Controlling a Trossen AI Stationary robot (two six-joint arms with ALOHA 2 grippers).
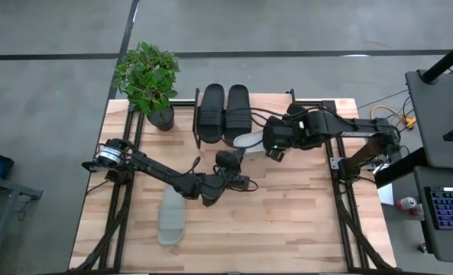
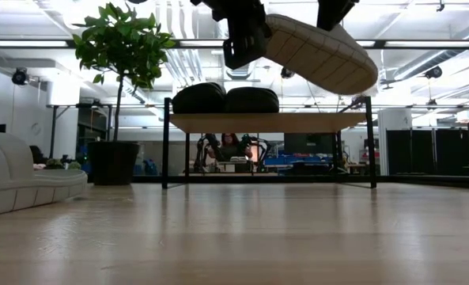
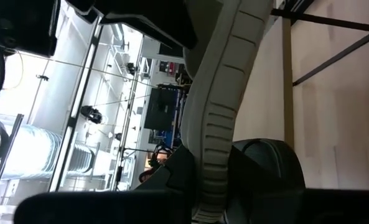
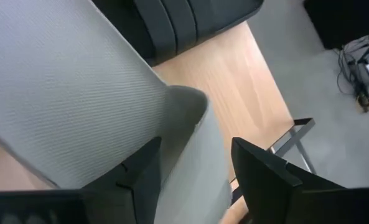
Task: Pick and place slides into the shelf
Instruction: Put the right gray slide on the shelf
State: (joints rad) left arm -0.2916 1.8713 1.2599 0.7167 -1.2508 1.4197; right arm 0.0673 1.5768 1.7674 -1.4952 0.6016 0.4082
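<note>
High view, black pair of slides on the shelf, pale slide at its 6 o'clock between both grippers, left gripper clamped on its heel end, right gripper straddling its toe end, jaws parted, second pale slide on the table at 7 o'clock, low view, pale slide aloft and tilted before the shelf, right wrist view, fingers either side of the strap.

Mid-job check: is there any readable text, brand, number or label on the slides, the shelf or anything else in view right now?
None can be read.
Black pair on the shelf: no print shows.
Pale slide held up between both grippers: only ribbed tread, no logo visible.
Second pale slide on the table: plain.
Keyboard beside the table: keys too small to read.
</note>
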